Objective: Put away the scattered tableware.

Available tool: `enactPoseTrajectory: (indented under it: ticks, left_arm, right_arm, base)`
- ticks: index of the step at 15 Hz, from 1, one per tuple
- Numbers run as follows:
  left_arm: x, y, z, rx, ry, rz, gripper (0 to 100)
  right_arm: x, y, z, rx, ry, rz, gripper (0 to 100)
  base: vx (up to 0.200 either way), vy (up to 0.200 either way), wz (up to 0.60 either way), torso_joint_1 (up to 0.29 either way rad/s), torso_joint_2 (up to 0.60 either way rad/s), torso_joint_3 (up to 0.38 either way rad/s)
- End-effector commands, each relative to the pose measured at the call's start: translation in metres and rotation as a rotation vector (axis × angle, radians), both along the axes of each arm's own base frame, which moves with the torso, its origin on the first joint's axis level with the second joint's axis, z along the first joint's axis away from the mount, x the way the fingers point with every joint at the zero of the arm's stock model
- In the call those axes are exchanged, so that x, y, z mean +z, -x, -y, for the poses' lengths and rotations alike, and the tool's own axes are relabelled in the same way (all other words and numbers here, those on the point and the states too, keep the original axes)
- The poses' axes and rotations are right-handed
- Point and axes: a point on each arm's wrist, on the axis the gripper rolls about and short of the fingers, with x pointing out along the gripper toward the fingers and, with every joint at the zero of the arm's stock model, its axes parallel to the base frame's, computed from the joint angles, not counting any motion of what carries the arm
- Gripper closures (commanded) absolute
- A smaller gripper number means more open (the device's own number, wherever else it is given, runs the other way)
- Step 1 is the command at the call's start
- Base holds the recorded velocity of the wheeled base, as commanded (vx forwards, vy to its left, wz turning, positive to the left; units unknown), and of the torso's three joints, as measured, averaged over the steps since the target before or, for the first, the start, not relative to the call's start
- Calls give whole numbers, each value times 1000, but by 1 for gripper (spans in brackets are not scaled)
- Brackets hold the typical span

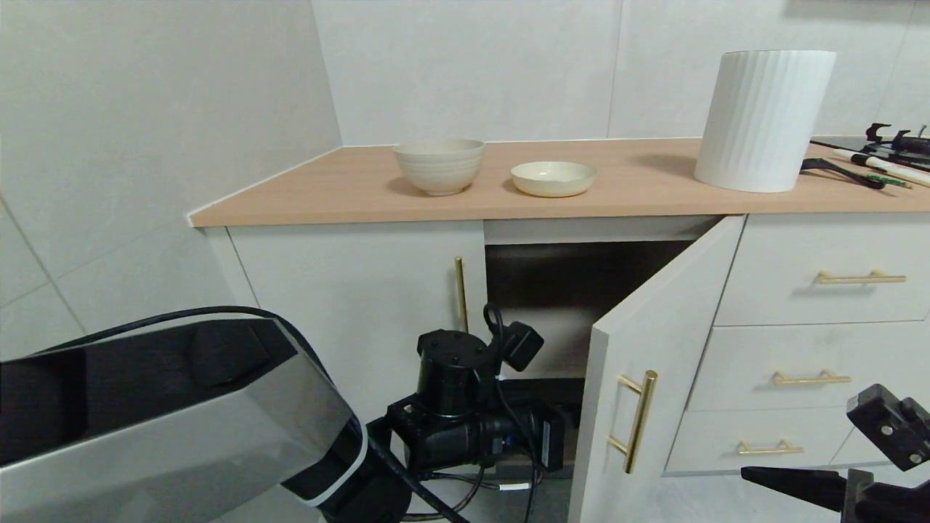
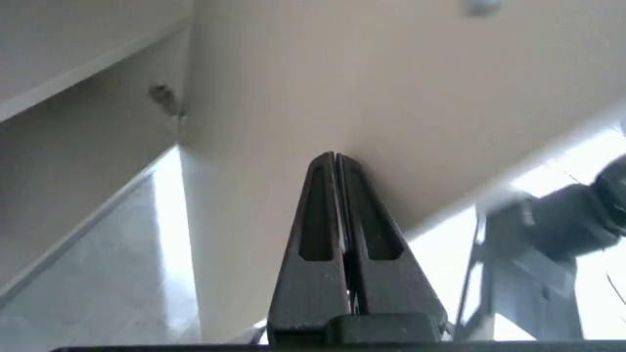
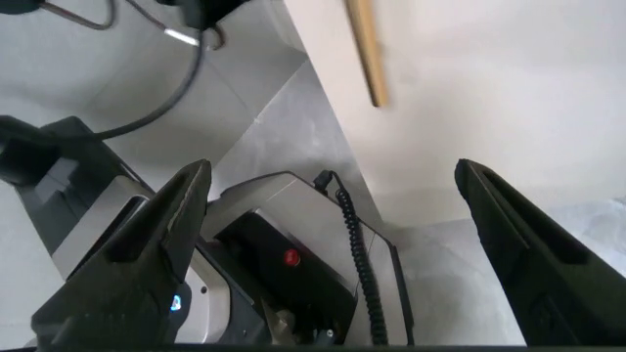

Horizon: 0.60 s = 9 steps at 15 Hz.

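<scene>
**Bowl and dish on the counter, cabinet door open**

The bowl [image 1: 439, 165] stood toward the left end of the counter [image 1: 639, 192]. The dish [image 1: 554, 179] sat just to its right, not touching it. Farther right stood a tall white ribbed jar [image 1: 763, 120], and beyond it some utensils [image 1: 864, 171] lay at the right edge. Below the dish, the door [image 1: 654, 341] stood open, swung out toward the near right, with its gold handle [image 1: 638, 420] facing outward. The left gripper [image 2: 335, 161] was low at the cabinet opening. Its jaws were pressed together with nothing between them, and the tips were close to a pale panel. The right gripper [image 3: 333, 181] was low at the near right, beside the door, with its jaws spread wide and empty.
</scene>
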Motion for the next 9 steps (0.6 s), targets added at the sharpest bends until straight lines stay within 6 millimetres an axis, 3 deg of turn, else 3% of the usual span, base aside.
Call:
enactPoseTrajectory:
  ticks: [1, 4, 8, 9]
  left_arm:
    - [-4, -4, 4, 3, -2, -2, 100]
    - [-1, -10, 8, 4, -6, -5, 100]
    - [7, -16, 15, 17, 20, -36, 100]
    - [8, -17, 15, 18, 22, -39, 100]
  right_arm:
    - [0, 0, 0, 1, -1, 1, 0]
    - [0, 0, 0, 1, -2, 3, 0]
    - [1, 0, 0, 1, -5, 9, 0]
    - [1, 0, 0, 1, -5, 9, 0]
  base:
    - [0, 0, 0, 0, 0, 0]
    - [0, 0, 0, 0, 0, 0]
    - [-200, 0, 0, 7, 2, -2]
    - [0, 0, 0, 0, 0, 0]
